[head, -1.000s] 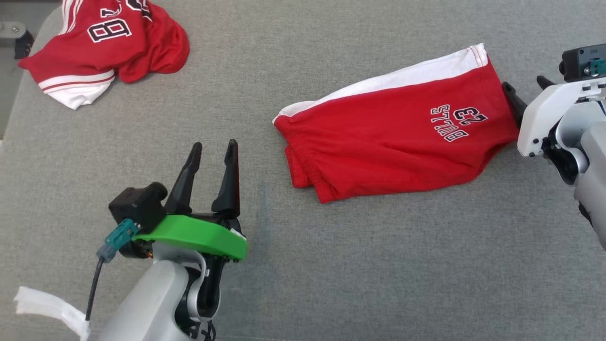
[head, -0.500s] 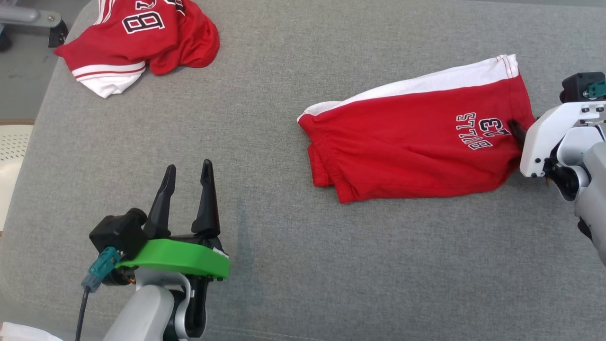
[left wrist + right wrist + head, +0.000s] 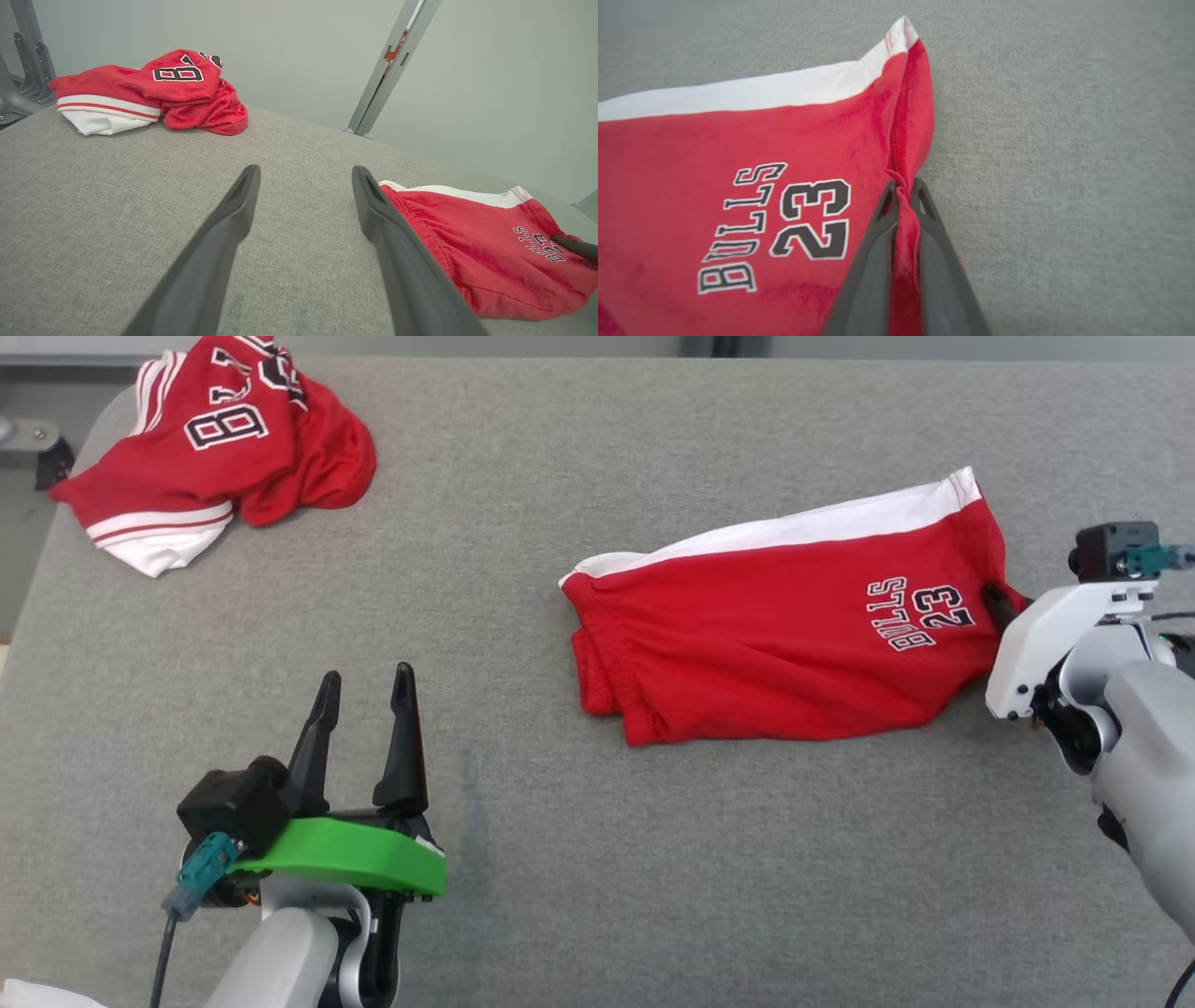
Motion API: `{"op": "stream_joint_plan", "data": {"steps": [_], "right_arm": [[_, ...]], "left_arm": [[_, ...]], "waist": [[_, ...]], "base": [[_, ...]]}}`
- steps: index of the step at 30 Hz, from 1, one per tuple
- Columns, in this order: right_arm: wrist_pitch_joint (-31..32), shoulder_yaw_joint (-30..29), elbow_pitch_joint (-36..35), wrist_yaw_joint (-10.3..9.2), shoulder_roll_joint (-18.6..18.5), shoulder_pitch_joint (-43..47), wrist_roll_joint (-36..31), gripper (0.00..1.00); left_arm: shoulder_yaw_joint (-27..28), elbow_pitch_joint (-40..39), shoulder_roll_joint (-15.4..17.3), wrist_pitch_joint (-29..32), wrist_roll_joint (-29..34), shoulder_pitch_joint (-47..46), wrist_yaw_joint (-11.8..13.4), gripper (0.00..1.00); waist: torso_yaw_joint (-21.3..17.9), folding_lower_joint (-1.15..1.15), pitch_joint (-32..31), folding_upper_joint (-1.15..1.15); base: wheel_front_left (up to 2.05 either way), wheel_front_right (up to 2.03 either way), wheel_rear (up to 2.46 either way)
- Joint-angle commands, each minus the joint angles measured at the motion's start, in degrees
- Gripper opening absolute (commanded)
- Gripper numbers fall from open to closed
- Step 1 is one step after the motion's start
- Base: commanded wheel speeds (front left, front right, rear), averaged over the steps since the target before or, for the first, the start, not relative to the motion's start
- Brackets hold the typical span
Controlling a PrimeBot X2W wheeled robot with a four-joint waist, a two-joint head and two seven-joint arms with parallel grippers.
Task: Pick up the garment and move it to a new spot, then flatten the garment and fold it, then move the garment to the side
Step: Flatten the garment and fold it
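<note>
head camera looks down from above; low wrist cameras both catch the shorts (image 3: 784,644).

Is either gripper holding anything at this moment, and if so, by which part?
The right gripper is shut on the red shorts, pinching a fold of the hem edge just beside the BULLS 23 print. The left gripper is open and holds nothing.

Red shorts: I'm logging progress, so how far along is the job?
Done: the red shorts lie flat and look folded double on the gray surface. In hand: the right gripper is shut on their hem beside the BULLS 23 print; the left gripper hangs open, apart. Left: apparently folding the hem end over toward the waistband, then carrying them to the side.
</note>
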Motion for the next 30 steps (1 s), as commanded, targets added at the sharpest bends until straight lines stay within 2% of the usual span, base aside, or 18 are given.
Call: {"op": "stream_joint_plan", "data": {"steps": [1, 8, 15, 23, 30], "right_arm": [[-1.4, -0.4, -0.2, -0.08, -0.2, 2.1, 1.0, 0.0], [-8.6, -3.3, -1.4, -0.08, -0.6, 8.5, 4.1, 0.0], [-11.9, -5.4, -2.4, -0.08, 0.4, 12.3, 5.2, 0.0], [-13.2, -6.2, -4.0, -0.07, 1.5, 9.8, 3.4, 0.0], [-12.0, -3.4, -10.2, -0.07, 4.9, 7.2, -0.4, 0.0]], "left_arm": [[-0.1, 0.3, 0.4, 0.1, 0.1, 1.3, -0.2, 1.0], [-0.6, 1.0, 0.6, 0.0, 1.1, 2.6, -0.2, 1.0], [-0.7, 1.4, -0.2, 0.0, 1.7, 3.3, 0.0, 1.0], [-1.0, 1.9, -0.7, 0.0, 2.1, 2.2, -0.4, 1.0], [-0.6, 2.3, -2.0, 0.0, 2.3, 2.5, -0.8, 1.0]], "waist": [[-3.2, 0.0, -2.6, 0.0], [-7.9, 0.0, -5.1, 0.0], [-9.7, 0.0, -5.5, 0.0], [-7.6, 0.0, -5.5, 0.0], [-4.3, 0.0, -6.8, 0.0]], "base": [[0.0, 0.0, 0.0], [0.0, 0.0, 0.0], [0.0, 0.0, 0.0], [0.0, 0.0, 0.0], [0.0, 0.0, 0.0]]}}
